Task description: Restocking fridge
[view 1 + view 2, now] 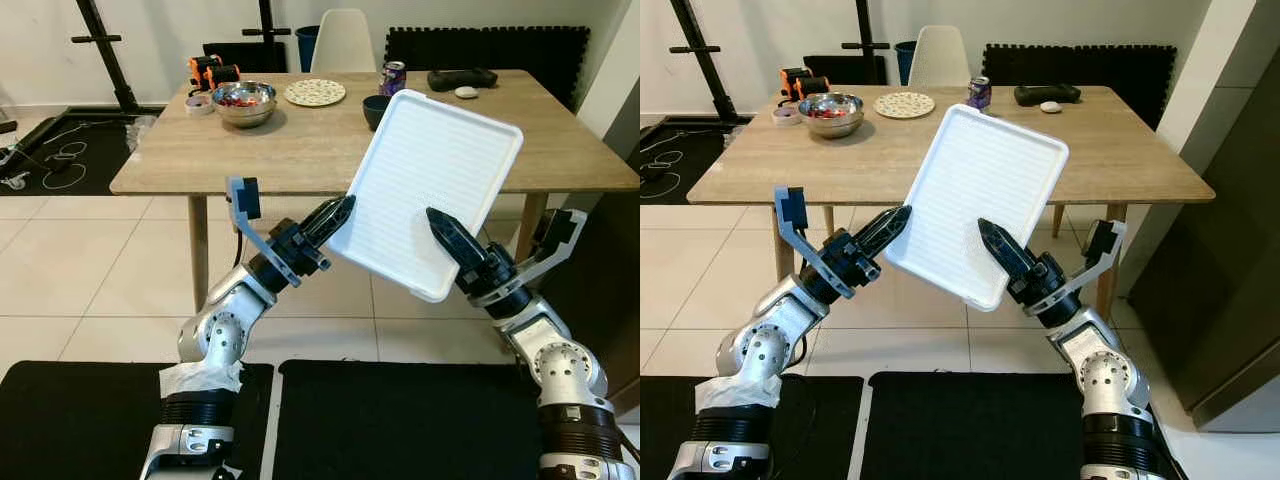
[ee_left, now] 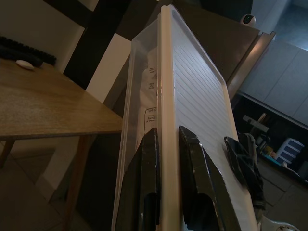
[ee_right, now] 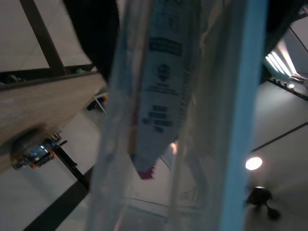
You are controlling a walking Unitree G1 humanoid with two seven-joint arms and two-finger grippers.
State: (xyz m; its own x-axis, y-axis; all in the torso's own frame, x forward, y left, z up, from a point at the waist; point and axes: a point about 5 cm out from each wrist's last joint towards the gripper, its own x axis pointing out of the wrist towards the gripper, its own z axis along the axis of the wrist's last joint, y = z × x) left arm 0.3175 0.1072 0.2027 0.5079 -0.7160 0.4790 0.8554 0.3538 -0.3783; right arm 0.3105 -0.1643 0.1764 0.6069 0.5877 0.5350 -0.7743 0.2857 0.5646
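I hold a white ribbed tray (image 1: pixel 430 180) tilted up in front of the table, its ribbed face toward my head camera. My left gripper (image 1: pixel 335 215) is shut on its left edge; in the left wrist view the two black fingers (image 2: pixel 144 192) pinch the rim (image 2: pixel 166 72), with clear wrap and a printed label on the far side. My right gripper (image 1: pixel 445 235) grips the lower right edge, one finger lying across the ribbed face. The right wrist view looks along clear wrap with a printed label (image 3: pixel 163 96).
Behind the tray stands a wooden table (image 1: pixel 300 150) with a metal bowl (image 1: pixel 244 102), a patterned plate (image 1: pixel 315 92), a drink can (image 1: pixel 392 77) and a dark bowl (image 1: pixel 376 108). A white chair (image 1: pixel 343 40) is beyond. Black mats (image 1: pixel 380 420) lie underfoot; a dark tall front (image 1: pixel 1230 250) stands right.
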